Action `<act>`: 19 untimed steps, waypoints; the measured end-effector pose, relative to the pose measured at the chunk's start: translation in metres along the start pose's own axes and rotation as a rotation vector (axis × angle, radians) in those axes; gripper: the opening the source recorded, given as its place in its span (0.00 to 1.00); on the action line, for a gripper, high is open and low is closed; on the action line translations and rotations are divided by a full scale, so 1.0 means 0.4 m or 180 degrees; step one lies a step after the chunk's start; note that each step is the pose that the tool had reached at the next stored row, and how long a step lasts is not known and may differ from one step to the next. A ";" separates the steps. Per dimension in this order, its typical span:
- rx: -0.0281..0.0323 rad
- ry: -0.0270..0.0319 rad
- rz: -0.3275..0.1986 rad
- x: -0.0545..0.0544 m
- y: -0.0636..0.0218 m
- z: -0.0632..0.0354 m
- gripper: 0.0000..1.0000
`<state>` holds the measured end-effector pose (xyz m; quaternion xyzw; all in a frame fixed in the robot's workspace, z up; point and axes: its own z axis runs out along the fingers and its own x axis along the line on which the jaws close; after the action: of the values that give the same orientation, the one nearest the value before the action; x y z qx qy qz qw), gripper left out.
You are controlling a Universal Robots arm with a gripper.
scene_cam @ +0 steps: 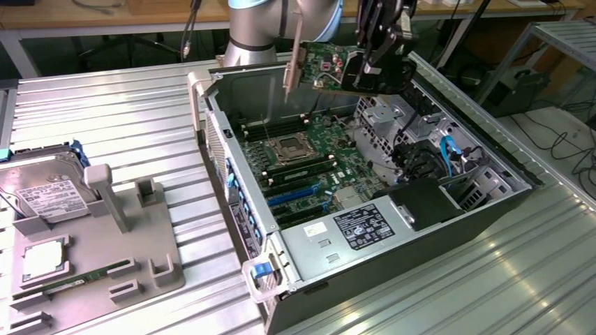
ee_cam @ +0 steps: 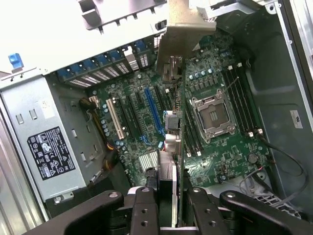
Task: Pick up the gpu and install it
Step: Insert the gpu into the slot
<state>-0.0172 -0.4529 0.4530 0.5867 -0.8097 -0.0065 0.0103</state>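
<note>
My gripper (scene_cam: 380, 66) is shut on the gpu (scene_cam: 328, 66) and holds it in the air above the back of the open computer case (scene_cam: 237, 209). The card's green board faces the exterior view, and its silver end bracket (scene_cam: 292, 63) hangs down toward the case's rear wall. In the wrist view the gpu (ee_cam: 174, 127) shows edge-on between my black fingers (ee_cam: 146, 205), with its bracket (ee_cam: 182, 44) at the far end. My gripper (ee_cam: 172, 208) is over the motherboard (ee_cam: 220, 142). A blue expansion slot (ee_cam: 154, 112) lies on the board beside the card's edge; the card stays clear of the board.
A grey fixture tray (scene_cam: 139, 244) at the exterior view's left carries a silver hard drive (scene_cam: 47, 195) and a thin RAM stick (scene_cam: 88, 273). The case holds a labelled power supply (scene_cam: 373, 227), a drive cage (scene_cam: 386, 115) and blue cables (scene_cam: 447, 157). A ribbed metal table (scene_cam: 493, 279) surrounds it.
</note>
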 end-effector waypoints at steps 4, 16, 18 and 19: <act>0.0001 0.0004 -0.0163 0.000 0.000 0.000 0.28; 0.0003 0.0007 -0.0325 0.000 0.000 0.001 0.28; 0.0003 0.0008 -0.0392 0.000 0.000 0.002 0.28; 0.0004 0.0010 -0.0437 0.000 0.000 0.003 0.28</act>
<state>-0.0172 -0.4529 0.4518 0.6409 -0.7675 -0.0058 0.0107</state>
